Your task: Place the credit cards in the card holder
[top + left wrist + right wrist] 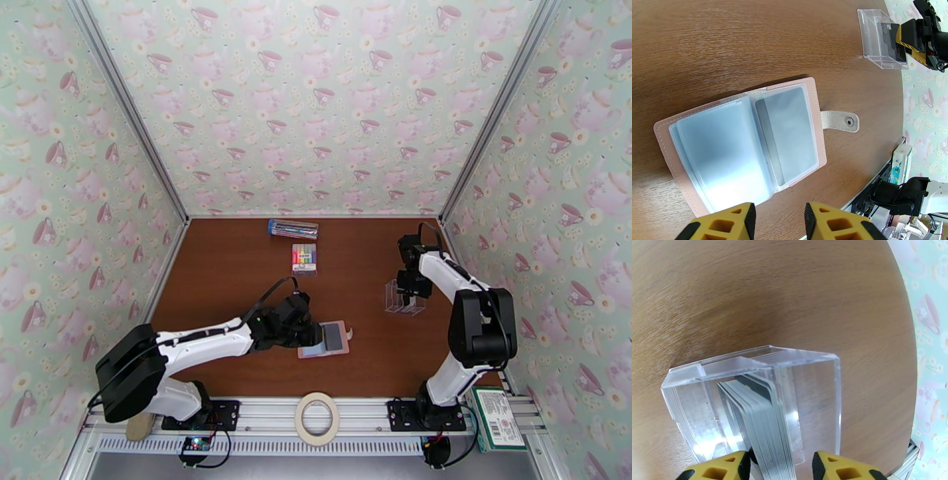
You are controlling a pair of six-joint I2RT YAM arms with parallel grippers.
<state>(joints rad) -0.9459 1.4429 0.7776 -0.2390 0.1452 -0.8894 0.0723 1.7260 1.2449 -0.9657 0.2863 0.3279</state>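
Observation:
The pink card holder (pixel 814 118) lies open on the table, its snap tab (pixel 839 120) pointing right, and a grey card (pixel 788 134) sits in its right pocket. My left gripper (pixel 779 223) hovers open at its near edge with nothing between the fingers; from above the left gripper (pixel 310 331) sits at the left side of the card holder (pixel 338 350). A stack of credit cards (pixel 762 417) stands upright in a clear stand (pixel 817 398). My right gripper (pixel 780 467) is open astride the stack, with a gap at the right finger.
A pack of coloured markers (pixel 304 256) and a clear pen box (pixel 292 229) lie at the back middle. A tape roll (pixel 317 418) sits on the front rail and a green box (pixel 498 418) at the front right. The clear stand (pixel 404 298) stands near the right wall.

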